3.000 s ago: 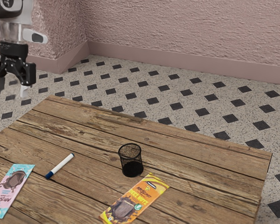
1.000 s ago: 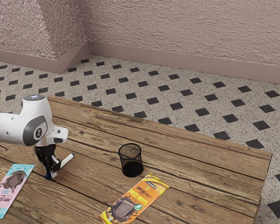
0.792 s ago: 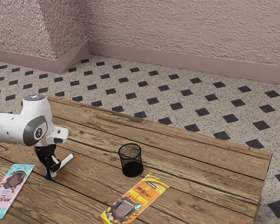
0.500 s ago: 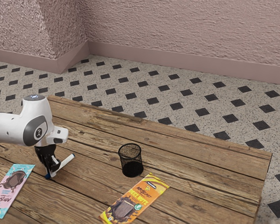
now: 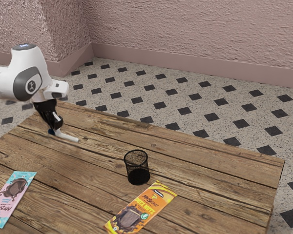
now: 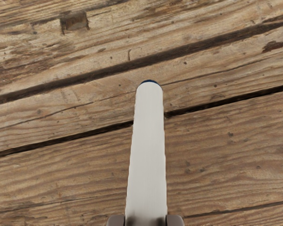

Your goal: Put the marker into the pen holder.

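A black mesh pen holder (image 5: 137, 167) stands upright on a table (image 5: 205, 195) of weathered planks, at about four o'clock from my pincer (image 5: 55, 127) as the exterior view shows it. Just beside its base, at six o'clock, lies an orange-and-yellow chocolate bar (image 5: 141, 207), flat and slanted, its upper corner nearest the mesh. A pink-and-blue chocolate bar (image 5: 12, 197) rests flat between eight and nine o'clock of the holder, well apart from it, and at seven o'clock of my pincer. Bare planks run between me and the holder, whose raised mesh wall and round rim are what stands up on that side; both bars lie low, away from the straight line across. Beyond the table's far edge, toward twelve o'clock, a speckled floor (image 5: 171, 87) with dark diamond tiles meets a rough pink wall (image 5: 195, 29).

My pincer is closed on the marker (image 5: 68, 137), its two fingers (image 6: 116, 220) pressed to the white barrel from opposite sides, parted by the barrel's thickness. In the exterior view, the marker lies across my grip, sloping gently, its white length pointing toward four o'clock and its blue cap on my pincer's nine o'clock side. The wrist view shows the barrel reaching out from between the fingers over the wood, a sliver of dark blue at its far end. The marker is outside the pen holder, well apart from it.
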Controlling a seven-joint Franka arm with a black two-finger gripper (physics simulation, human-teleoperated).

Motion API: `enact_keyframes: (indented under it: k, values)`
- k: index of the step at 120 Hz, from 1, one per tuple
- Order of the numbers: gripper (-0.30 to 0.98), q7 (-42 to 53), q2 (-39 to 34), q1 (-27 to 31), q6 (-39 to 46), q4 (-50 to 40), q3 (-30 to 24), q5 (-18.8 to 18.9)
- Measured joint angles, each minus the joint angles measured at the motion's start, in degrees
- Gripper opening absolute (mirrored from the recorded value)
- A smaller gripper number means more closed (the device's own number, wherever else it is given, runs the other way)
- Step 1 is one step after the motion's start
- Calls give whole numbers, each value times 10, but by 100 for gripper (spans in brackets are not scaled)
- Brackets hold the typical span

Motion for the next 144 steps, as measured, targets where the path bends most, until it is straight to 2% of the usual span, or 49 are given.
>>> enact_keyframes:
  k: [18,33,68,81,103,111,119,144]
  values:
    - [-2,-11,3,13,-62,44,-30,18]
    - [-2,-21,4,38,-97,79,-78,22]
    - [-1,-48,23,59,-133,122,-169,18]
    - [-1,-60,33,33,-137,133,-198,17]
    - [-1,-81,42,-88,-142,139,-240,16]
    - [-1,-88,44,-116,-142,141,-244,16]
    - [-1,-93,46,-115,-143,141,-245,16]
    - [-1,-108,43,-52,-149,164,-246,18]
